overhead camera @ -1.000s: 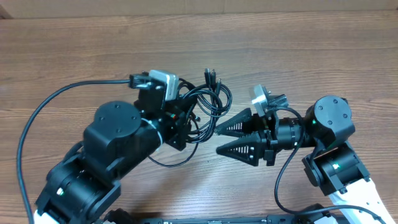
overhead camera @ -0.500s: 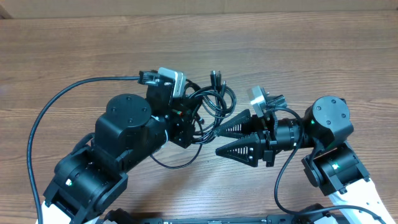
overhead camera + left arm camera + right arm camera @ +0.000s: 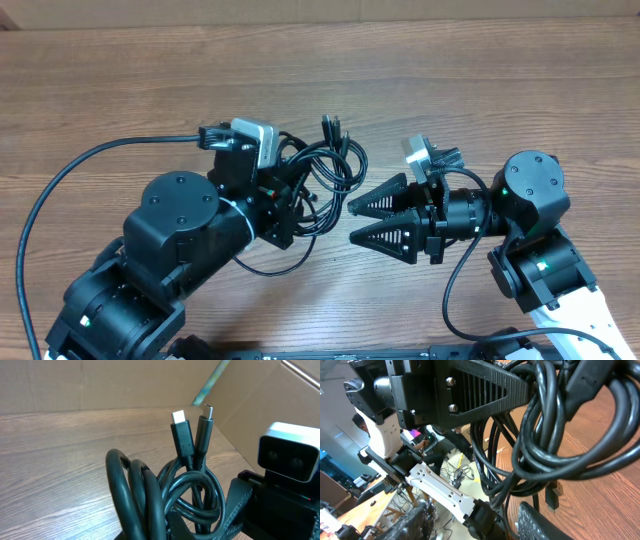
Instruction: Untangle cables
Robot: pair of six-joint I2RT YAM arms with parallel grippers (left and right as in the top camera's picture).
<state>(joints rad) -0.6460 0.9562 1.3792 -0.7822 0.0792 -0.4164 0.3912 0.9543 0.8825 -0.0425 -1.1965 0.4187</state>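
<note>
Cables (image 3: 325,165) form one looped black bundle clamped in the left claw (image 3: 292,192), whose fingers are closed on the coils at their near end and appear to hold them up off the table (image 3: 450,80). One slack strand curves out below toward the robot's side. From the grip the loops run away toward the far edge, ending in two plugs (image 3: 186,435) that stand side by side above the coils in the left wrist view. The right claw (image 3: 351,222) lies just right of the bundle, tips pointing left at it, jaws apart with nothing between them. The nearest loop sits just beyond its farther fingertip, so the free right arm looks best placed to reach forward and left for a single strand.
</note>
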